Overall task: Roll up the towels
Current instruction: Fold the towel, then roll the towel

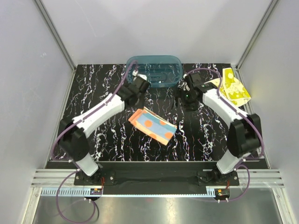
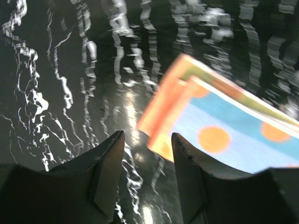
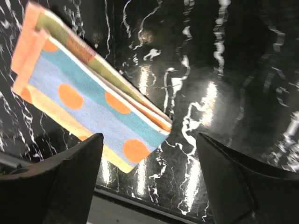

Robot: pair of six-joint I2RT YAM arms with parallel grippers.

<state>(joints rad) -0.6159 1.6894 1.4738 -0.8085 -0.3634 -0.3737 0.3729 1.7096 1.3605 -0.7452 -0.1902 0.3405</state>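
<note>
**Both hands open above tabletop, dotted towel lies folded mid-tabletop**

Dotted towel (image 1: 153,125): light blue w/ big orange dots, yellow and orange bands along the edges. Folded flat in several layers, not rolled. Lies at an angle in the middle of the black marbled tabletop (image 1: 103,84), between the two arms and nearer the bases than either hand. Nothing is touching it.

Yellow towel (image 1: 233,87): pale green-white shapes, at the rear right corner of the tabletop, by the side wall, just beyond the right arm. Lies loose, unrolled, well apart from the dotted one.

Left hand (image 2: 147,135): fingers (image 2: 107,172) a moderate gap apart, nothing between them. Wrist view is blurred; the towel's orange corner shows past the tips, w/ bare tabletop in the gap.

Right hand (image 3: 150,136): fingers (image 3: 70,177) spread wide, holding nothing. It is raised off the surface, w/ the dotted towel below and to one side in its wrist view.

Teal tub (image 1: 154,70): rear centre, behind both hands. Top view shows the two hands just in front of it, left hand near its left front rim.
</note>
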